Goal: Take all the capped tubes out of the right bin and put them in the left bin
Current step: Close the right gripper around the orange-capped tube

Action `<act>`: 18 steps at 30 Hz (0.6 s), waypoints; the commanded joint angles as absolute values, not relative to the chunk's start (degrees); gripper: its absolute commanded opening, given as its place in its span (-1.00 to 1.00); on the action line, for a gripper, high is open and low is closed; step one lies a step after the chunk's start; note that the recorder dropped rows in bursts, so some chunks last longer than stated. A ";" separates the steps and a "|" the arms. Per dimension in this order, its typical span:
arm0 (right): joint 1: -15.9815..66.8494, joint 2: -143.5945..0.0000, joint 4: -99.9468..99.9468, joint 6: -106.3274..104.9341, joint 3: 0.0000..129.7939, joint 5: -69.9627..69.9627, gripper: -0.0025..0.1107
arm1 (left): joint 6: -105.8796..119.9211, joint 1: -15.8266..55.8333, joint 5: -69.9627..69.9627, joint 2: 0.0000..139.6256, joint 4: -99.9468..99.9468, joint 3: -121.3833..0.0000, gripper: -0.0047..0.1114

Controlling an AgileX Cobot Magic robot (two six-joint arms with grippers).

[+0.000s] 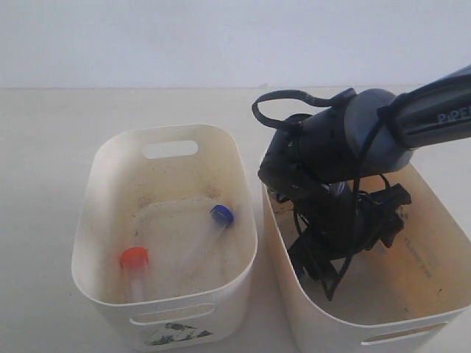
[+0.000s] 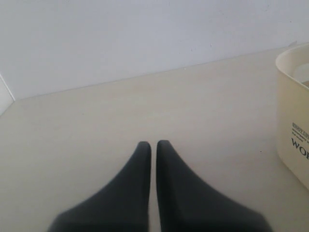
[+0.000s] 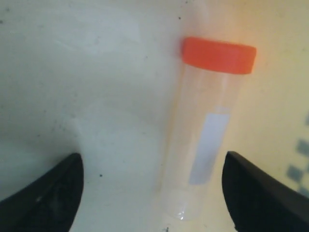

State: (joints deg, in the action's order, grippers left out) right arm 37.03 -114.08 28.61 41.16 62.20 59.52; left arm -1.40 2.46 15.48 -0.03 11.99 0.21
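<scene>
- While the right arm (image 1: 353, 140), dark grey with black cables, bends steeply down from the upper right, its wrist is below the rim of the right bin (image 1: 309, 323), a cream plastic tub with rounded corners and a yellowish inside.
- We see the right gripper (image 3: 152, 164) spread wide, its two black fingers far apart and holding nothing.
- Between these fingers a clear plastic tube with an orange-red cap (image 3: 207, 140) lies flat on the floor of this bin. It is nearer to one finger and, as far as we can see, touches neither.
- The left gripper (image 2: 153, 145) hovers over the pale table (image 2: 96, 116) with its black fingers pressed almost together, and nothing is between them.
- Near it stands a cream tub wall with dark letters (image 2: 292, 96); we cannot tell which tub it is.
- The left bin (image 1: 99, 198), a cream tub with a dark label on its front, stands just beside the right bin, with a narrow gap between the rims.
- On its floor lie a second orange-capped tube (image 1: 135, 268) and a blue-capped tube (image 1: 217, 220), well apart. The floor between them is bare, and the mouth of the bin is open above.
</scene>
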 commanded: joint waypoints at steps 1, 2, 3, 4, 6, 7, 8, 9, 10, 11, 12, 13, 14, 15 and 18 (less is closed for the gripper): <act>36.58 -117.86 29.46 42.17 60.69 58.73 0.38 | -2.16 2.54 14.96 0.00 11.79 0.00 -0.84; 36.58 -117.86 30.08 42.21 60.69 60.13 0.38 | -2.16 2.54 14.96 0.00 11.79 0.00 -0.84; 36.58 -117.86 30.47 42.21 60.69 61.41 0.38 | -2.16 2.54 14.96 0.00 11.79 0.00 -0.84; 36.58 -117.86 30.69 42.21 60.69 62.08 0.38 | -2.16 2.54 14.96 0.00 11.79 0.00 -0.84; 36.58 -117.86 30.68 42.21 60.69 62.52 0.38 | -2.16 2.54 14.96 0.00 11.79 0.00 -0.84; 36.58 -117.86 30.53 42.21 60.69 62.52 0.38 | -2.16 2.54 14.96 0.00 11.79 0.00 -0.84; 36.58 -117.86 30.53 42.21 60.69 62.52 0.38 | -2.16 2.54 14.96 0.00 11.79 0.00 -0.84; 36.58 -117.86 30.43 42.31 60.69 62.68 0.38 | -2.16 2.54 14.96 0.00 11.79 0.00 -0.84; 36.58 -117.86 30.43 42.49 60.69 62.25 0.38 | -2.16 2.54 14.96 0.00 11.79 0.00 -0.84; 36.58 -117.86 30.43 42.49 60.69 61.79 0.38 | -2.16 2.54 14.96 0.00 11.79 0.00 -0.84; 36.58 -117.86 30.32 42.49 60.69 61.31 0.38 | -2.16 2.54 14.96 0.00 11.79 0.00 -0.84; 36.58 -117.86 30.21 42.49 60.69 60.74 0.38 | -2.16 2.54 14.96 0.00 11.79 0.00 -0.84; 36.58 -117.86 29.91 42.49 60.69 59.87 0.37 | -2.16 2.54 14.96 0.00 11.79 0.00 -0.84; 36.58 -117.86 29.64 42.49 60.69 59.31 0.34 | -2.16 2.54 14.96 0.00 11.79 0.00 -0.84; 36.58 -117.86 28.97 43.68 60.69 58.54 0.04 | -2.16 2.54 14.96 0.00 11.79 0.00 -0.84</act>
